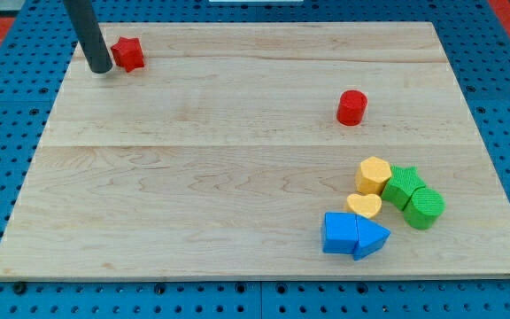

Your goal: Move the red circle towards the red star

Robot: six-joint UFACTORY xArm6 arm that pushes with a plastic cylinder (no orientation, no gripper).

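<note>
Near the wooden board's lower right corner cluster a yellow hexagon, yellow heart, two green blocks and two blue blocks.

One raised camera looks obliquely down across the wooden board.

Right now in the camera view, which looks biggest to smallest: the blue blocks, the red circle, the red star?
1. Blue blocks, a touching pair, clearly largest, though nearest the camera.
2. Red star and red circle look alike; I can't rank them.
My tip sits left of the star.
</note>
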